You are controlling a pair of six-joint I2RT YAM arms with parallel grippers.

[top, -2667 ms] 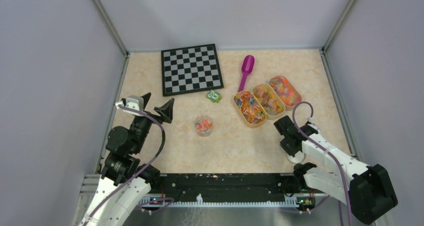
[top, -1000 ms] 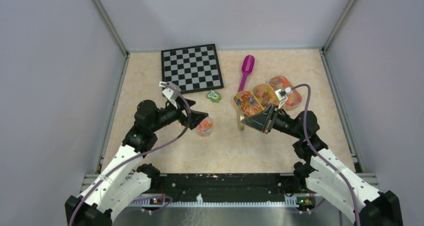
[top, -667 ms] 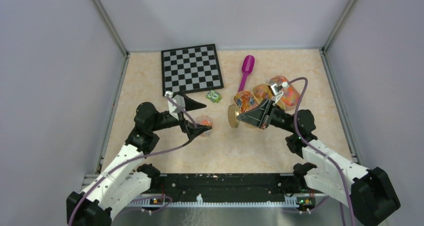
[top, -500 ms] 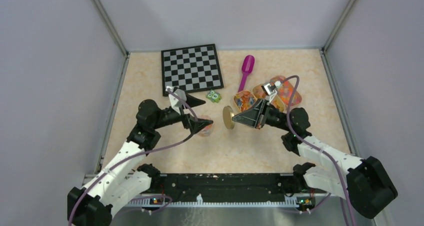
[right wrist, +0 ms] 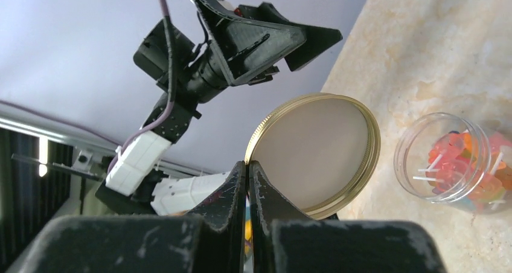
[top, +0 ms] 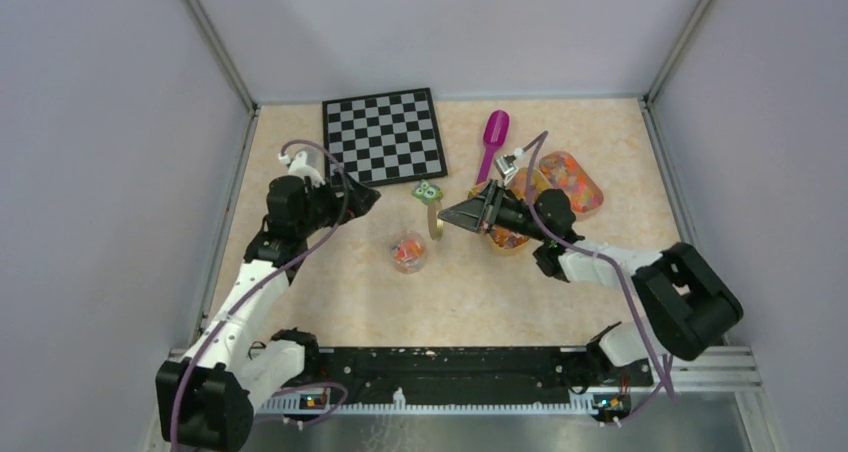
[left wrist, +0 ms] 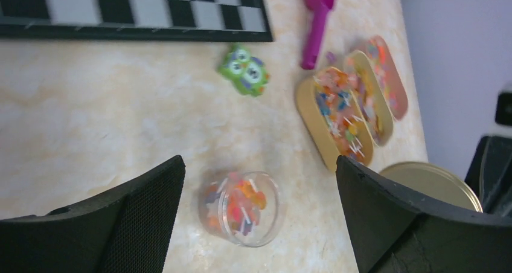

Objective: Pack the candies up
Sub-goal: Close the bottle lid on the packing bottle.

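One round gold metal lid (right wrist: 317, 152) is being pinched by the right gripper (right wrist: 248, 166); the left gripper (left wrist: 259, 167) is gaping empty. Tiny multicoloured candies (left wrist: 241, 203) are lying in a clear jar (left wrist: 211, 224) and three oval trays (left wrist: 314, 131).

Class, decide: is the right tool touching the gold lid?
Touching. The right wrist view shows the right tool shut, pinching the rim of the gold lid.

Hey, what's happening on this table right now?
Candies are being packed. The right gripper pinches a gold lid by its rim, held in the air near a small clear jar of candies that has no lid yet. The left gripper is open and empty, by the chessboard. More candies sit in three trays.
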